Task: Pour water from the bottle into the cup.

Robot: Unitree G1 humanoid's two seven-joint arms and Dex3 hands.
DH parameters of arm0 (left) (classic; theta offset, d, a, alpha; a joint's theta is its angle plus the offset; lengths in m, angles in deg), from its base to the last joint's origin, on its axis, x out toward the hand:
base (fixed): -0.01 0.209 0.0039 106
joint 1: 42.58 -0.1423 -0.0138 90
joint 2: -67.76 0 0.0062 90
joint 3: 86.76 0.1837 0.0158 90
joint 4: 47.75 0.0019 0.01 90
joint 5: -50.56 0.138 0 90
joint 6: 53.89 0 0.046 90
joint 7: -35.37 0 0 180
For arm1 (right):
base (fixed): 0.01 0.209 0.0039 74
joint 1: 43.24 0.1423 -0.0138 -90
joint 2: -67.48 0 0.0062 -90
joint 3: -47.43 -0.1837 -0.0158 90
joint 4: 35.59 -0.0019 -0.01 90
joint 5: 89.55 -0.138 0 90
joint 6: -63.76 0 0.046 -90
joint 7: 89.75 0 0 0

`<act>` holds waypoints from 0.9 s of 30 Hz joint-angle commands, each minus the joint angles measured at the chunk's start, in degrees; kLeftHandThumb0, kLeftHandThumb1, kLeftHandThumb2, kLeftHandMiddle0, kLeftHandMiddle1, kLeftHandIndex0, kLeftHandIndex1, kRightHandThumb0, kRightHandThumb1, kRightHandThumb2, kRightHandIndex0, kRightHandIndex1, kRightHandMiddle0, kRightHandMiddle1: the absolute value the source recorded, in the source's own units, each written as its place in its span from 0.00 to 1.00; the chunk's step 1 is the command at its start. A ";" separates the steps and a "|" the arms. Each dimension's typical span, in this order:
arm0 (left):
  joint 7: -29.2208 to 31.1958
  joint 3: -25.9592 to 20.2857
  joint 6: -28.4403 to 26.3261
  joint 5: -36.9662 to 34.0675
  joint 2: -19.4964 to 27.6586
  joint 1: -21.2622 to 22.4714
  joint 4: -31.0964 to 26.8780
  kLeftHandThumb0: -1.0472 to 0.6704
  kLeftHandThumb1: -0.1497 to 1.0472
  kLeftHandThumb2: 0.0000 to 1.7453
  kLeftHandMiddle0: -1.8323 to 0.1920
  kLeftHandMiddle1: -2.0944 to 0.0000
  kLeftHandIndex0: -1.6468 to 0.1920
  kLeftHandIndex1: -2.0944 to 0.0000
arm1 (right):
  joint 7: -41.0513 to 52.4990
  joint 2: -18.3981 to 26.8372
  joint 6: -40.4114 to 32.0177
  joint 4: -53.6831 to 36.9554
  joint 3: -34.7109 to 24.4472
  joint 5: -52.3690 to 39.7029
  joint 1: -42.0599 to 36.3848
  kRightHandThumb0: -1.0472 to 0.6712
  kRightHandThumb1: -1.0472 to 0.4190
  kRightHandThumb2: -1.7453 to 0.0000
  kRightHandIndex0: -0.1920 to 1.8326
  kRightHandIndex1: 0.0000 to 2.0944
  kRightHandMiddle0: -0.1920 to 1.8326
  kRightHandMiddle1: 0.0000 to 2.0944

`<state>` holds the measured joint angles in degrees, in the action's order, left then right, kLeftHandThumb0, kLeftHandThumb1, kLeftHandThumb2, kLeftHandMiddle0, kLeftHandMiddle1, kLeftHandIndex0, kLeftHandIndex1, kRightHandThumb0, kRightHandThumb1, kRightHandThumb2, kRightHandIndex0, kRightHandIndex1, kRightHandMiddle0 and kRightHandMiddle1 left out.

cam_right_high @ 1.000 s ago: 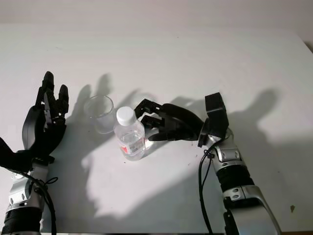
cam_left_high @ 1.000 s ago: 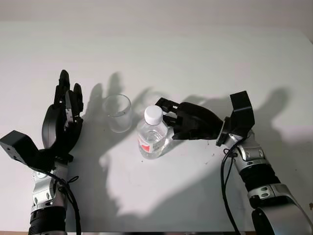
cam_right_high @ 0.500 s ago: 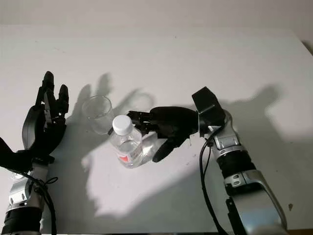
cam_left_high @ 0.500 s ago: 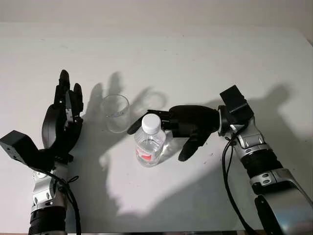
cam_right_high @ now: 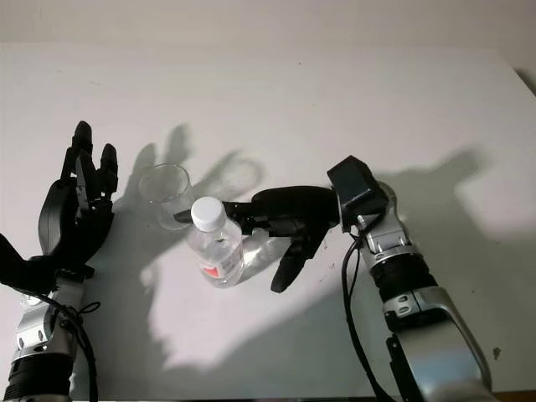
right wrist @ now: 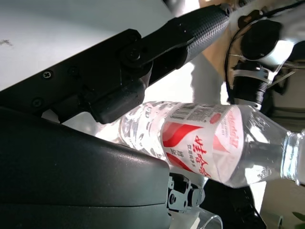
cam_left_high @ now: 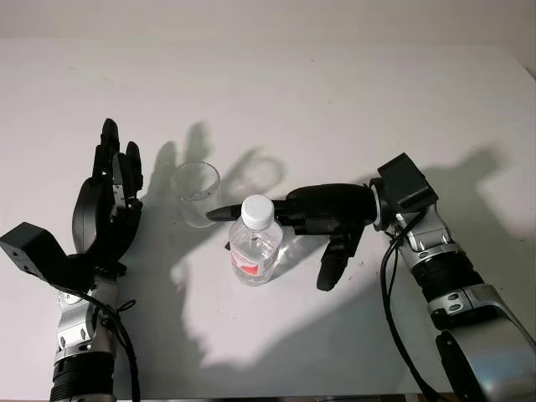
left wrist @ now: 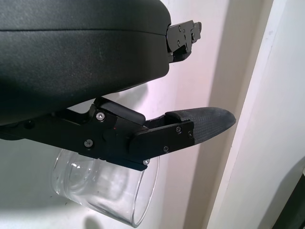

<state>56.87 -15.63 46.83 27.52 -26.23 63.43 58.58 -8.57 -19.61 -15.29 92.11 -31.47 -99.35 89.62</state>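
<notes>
Right robot hand (cam_left_high: 276,228) reaching in from the right, open, around the bottle (cam_left_high: 254,240) without clasping it. One finger (cam_left_high: 224,213) stretched past the far side of the white cap (cam_left_high: 257,210), tip pointing toward the cup (cam_left_high: 197,193); thumb (cam_left_high: 333,264) hanging down on the near right side, apart from the bottle wall. In the right wrist view, fingers (right wrist: 157,40) on one side of the bottle (right wrist: 209,143), palm shell on the other, red-and-white label (right wrist: 200,143) plainly showing, a gap visible on the finger side. Cannot tell whether the palm touches the plastic.

Bottle upright on the white tabletop (cam_left_high: 335,100), cap on, clear, partly filled, just right of and nearer than the cup. Cup clear, upright, apparently empty, standing on the tabletop between the bottle and the left robot hand (cam_left_high: 113,180).

Left robot hand open, held upright at the left side, fingers pointing away from the robot, just beside the cup and not touching it. In the left wrist view, cup (left wrist: 102,188) below a black finger (left wrist: 190,129), clear of it.
</notes>
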 commanded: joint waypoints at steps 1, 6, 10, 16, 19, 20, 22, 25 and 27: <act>0.04 -0.04 0.58 -0.07 -0.04 0.53 0.46 0.20 1.00 0.36 1.00 1.00 1.00 1.00 | -0.05 -1.48 -2.39 0.42 -0.24 -1.27 -0.72 0.09 0.16 0.98 0.15 0.08 0.11 0.16; 0.36 -0.07 0.76 -0.24 0.03 0.59 0.61 0.20 1.00 0.36 1.00 1.00 1.00 1.00 | -2.70 -3.72 -7.55 1.54 -0.60 -2.05 -1.31 0.17 0.21 0.97 0.13 0.49 0.02 0.61; 0.01 -0.20 0.71 -0.24 -0.01 0.55 0.34 0.20 1.00 0.36 1.00 1.00 1.00 1.00 | -4.56 -5.12 -6.24 2.51 -0.37 -1.33 -2.09 0.18 0.20 0.97 0.17 0.60 0.08 0.70; -0.27 -0.26 0.75 -0.05 0.06 0.29 -0.04 0.20 1.00 0.35 1.00 1.00 1.00 1.00 | -5.30 -7.63 -4.70 3.81 -0.31 -1.51 -3.40 0.18 0.19 0.97 0.19 0.63 0.10 0.73; -0.44 -0.28 0.85 0.04 0.07 0.10 -0.21 0.20 1.00 0.35 1.00 1.00 1.00 1.00 | -5.85 -8.17 -4.47 3.37 0.09 -0.94 -4.22 0.17 0.20 0.97 0.19 0.63 0.11 0.73; -0.48 -0.30 0.86 0.03 0.06 0.08 -0.19 0.20 1.00 0.35 1.00 1.00 1.00 1.00 | -6.04 -8.20 -4.54 3.08 0.17 -0.81 -4.43 0.17 0.21 0.97 0.19 0.63 0.11 0.73; -0.58 -0.26 1.01 0.17 0.11 0.04 -0.17 0.20 1.00 0.35 1.00 1.00 1.00 1.00 | -6.56 -8.14 -4.65 1.83 0.39 -0.56 -4.98 0.18 0.21 0.97 0.19 0.63 0.11 0.73; -0.49 -0.20 1.36 0.25 0.16 0.10 -0.02 0.20 1.00 0.35 1.00 1.00 1.00 1.00 | -7.34 -8.09 -5.70 -0.99 0.62 -0.70 -6.31 0.19 0.22 0.97 0.20 0.65 0.12 0.74; -0.96 -0.02 1.26 0.59 0.13 0.01 -0.41 0.20 1.00 0.35 1.00 1.00 1.00 1.00 | -7.53 -8.22 -5.35 -2.60 0.69 -0.98 -7.27 0.19 0.22 0.97 0.21 0.67 0.14 0.75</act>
<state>56.17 -15.73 47.63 27.66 -26.23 63.81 58.92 -16.03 -27.72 -20.47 90.54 -31.47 -100.52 84.30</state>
